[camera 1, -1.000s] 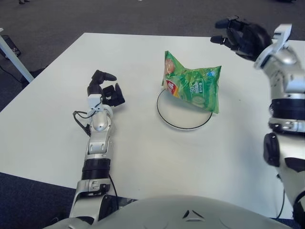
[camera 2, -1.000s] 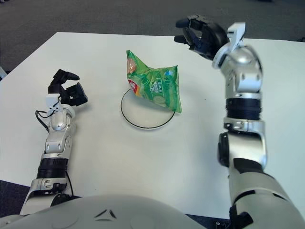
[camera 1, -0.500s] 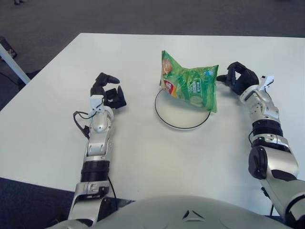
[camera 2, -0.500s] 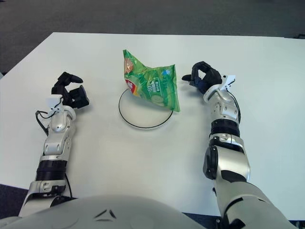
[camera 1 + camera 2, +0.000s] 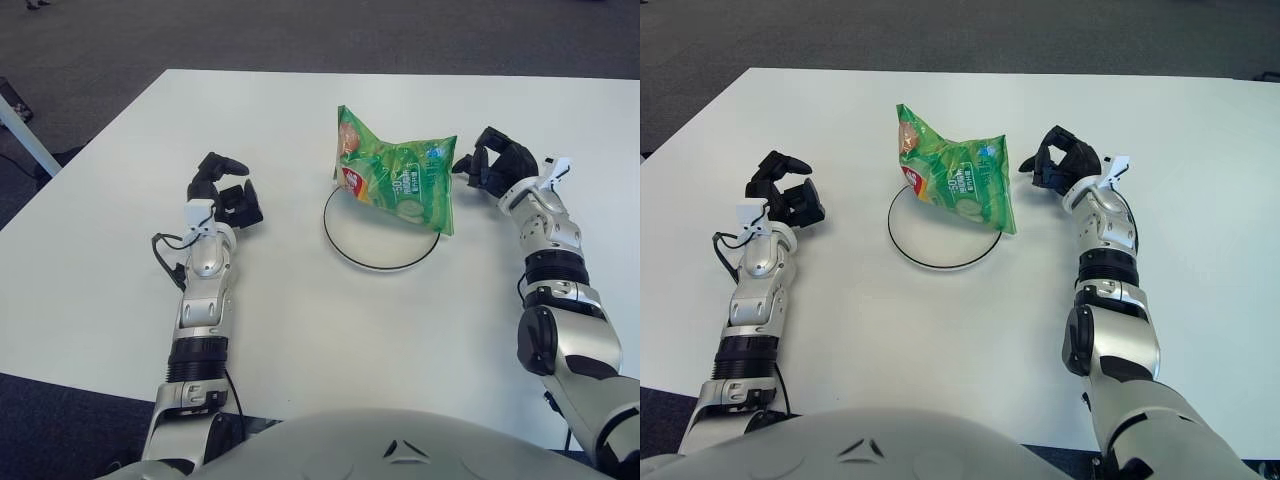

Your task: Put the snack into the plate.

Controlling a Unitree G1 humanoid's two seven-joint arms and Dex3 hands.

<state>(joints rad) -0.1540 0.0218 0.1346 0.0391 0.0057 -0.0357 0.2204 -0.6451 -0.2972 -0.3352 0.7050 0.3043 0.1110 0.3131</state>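
Two hands you see on the white table (image 5: 300, 330). The green crinkled plastic snack bag (image 5: 398, 180) stands on the far part of the round white plate with a black rim (image 5: 380, 240), leaning. Your right hand (image 5: 497, 167) is at 3 o'clock just beside the bag, fingers loosely curled, holding nothing. Your left hand (image 5: 222, 192) rests at 9 o'clock, well apart, relaxed and empty.

The snack bag (image 5: 398, 180) hides the far rim of the plate (image 5: 375, 262)

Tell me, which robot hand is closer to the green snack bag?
The right hand, beside the green crinkly snack bag; the left hand rests far off.
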